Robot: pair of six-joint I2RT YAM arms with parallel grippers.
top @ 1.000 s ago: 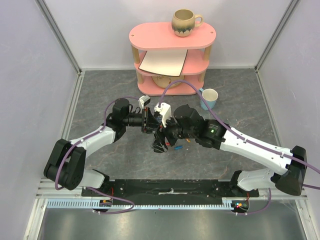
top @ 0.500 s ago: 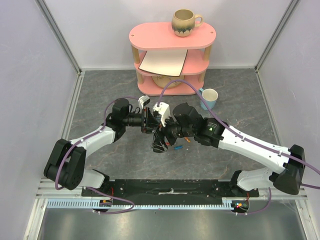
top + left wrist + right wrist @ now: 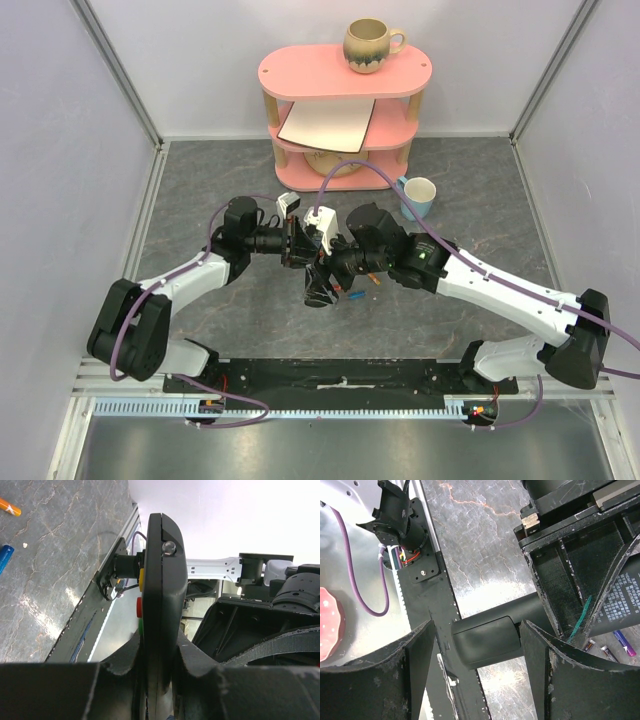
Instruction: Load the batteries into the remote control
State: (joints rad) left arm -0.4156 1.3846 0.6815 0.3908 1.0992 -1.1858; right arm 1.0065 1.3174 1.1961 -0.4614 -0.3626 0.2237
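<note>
**Remote held by the left arm, right jaws wide at its free end**

Left wrist view: the left end effector (image 3: 159, 652) was clamped on the remote control (image 3: 161, 580), which showed edge-on, its long axis running straight out from the fingers and its coloured buttons facing the desk (image 3: 60, 555). An orange battery (image 3: 9, 507) and a blue battery (image 3: 4, 557) lay loose on the desk, well apart from the remote.

Right wrist view: the right end effector (image 3: 477, 627) stood open, its fingers wide apart. The remote's free end lay in the gap between them (I could not tell whether either finger touched it). The remote ran up and to the right toward the left arm's grip, its printed back toward this camera. A purplish battery (image 3: 623, 643) lay on the desk beyond.

Top view: both arms met mid-desk with the loose batteries just to the right, so the right arm was the nearer to them.
</note>
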